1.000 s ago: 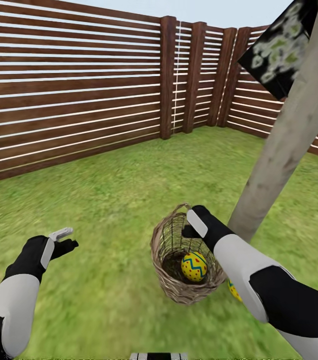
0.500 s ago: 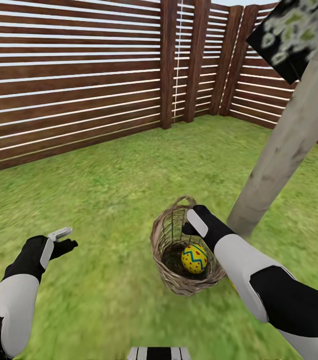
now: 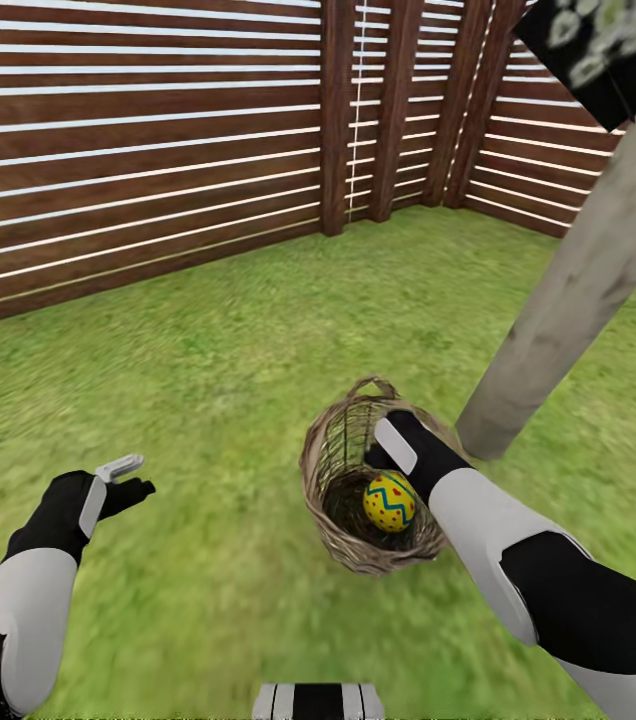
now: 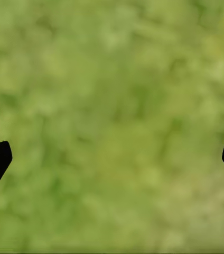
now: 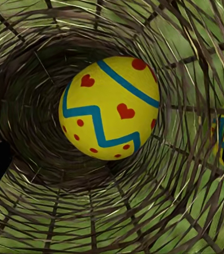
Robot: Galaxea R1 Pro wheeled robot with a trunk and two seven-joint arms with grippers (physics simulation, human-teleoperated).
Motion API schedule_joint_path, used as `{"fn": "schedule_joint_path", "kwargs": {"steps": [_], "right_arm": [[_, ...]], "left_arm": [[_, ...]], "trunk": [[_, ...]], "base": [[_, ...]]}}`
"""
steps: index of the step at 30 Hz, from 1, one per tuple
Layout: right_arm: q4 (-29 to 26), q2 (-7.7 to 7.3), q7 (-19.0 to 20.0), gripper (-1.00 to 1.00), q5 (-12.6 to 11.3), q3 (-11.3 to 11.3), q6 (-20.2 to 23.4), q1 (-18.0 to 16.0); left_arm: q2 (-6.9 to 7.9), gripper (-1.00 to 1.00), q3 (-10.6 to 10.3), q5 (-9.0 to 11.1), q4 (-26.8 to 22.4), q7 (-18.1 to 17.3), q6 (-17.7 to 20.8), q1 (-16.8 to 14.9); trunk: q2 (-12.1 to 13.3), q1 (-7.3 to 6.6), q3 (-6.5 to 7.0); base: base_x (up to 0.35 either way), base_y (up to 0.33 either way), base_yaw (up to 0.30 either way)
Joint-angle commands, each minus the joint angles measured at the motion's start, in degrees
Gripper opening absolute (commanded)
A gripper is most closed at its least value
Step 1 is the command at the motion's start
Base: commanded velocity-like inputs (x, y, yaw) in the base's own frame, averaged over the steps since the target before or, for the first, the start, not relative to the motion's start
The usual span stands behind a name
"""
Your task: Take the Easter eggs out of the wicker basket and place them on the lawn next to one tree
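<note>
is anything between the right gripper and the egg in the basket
Nothing visible. The right gripper sits at the wicker basket's open mouth, and in the right wrist view the zigzag egg lies straight ahead on the basket bottom with open space before it. Only the wicker walls surround it.

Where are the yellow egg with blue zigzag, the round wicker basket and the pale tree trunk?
yellow egg with blue zigzag [image 5: 109,108]: right wrist view, its middle.
round wicker basket [image 3: 320,470]: head view, left wall.
pale tree trunk [image 3: 568,300]: head view, mid-trunk.
</note>
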Motion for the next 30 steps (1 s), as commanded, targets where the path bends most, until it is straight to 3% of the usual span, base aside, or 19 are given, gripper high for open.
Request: {"fn": "schedule_joint_path", "kwargs": {"steps": [1,5,8,12,21,30], "right_arm": [[-0.06,-0.05,-0.49,1.0,-0.59,0.43,0.17,-0.04],[-0.06,-0.06,-0.49,1.0,-0.57,0.41,0.17,-0.04],[-0.06,-0.06,-0.49,1.0,-0.59,0.44,0.17,-0.04],[-0.06,0.01,-0.49,1.0,-0.58,0.54,0.17,-0.04],[-0.04,-0.04,-0.51,1.0,-0.57,0.45,0.17,-0.04],[-0.05,-0.09,-0.49,1.0,-0.54,0.4,0.17,-0.04]], "left_arm": [[0.05,1.0,0.14,-0.16,-0.12,0.0,0.38,-0.02],[0.55,1.0,0.22,-0.05,-2.17,0.19,3.82,0.06],[0.69,1.0,0.23,0.04,-7.08,0.33,10.98,-0.33],[0.72,1.0,0.11,-0.23,-12.46,0.38,15.06,-2.86],[2.7,1.0,0.07,-0.42,-13.97,0.32,16.55,-8.61],[6.53,1.0,0.07,-0.33,-8.22,0.18,16.7,-15.04]], "trunk": [[-0.04,0.01,-0.27],[-0.09,0.11,-1.16],[-0.13,0.19,-1.82],[-0.18,0.29,-2.71],[-0.3,0.53,-4.7],[-0.42,0.76,-6.7]], "base": [[0.0,0.0,0.0],[0.0,0.0,0.0],[0.0,0.0,0.0],[0.0,0.0,0.0],[0.0,0.0,0.0],[0.0,0.0,0.0]]}}
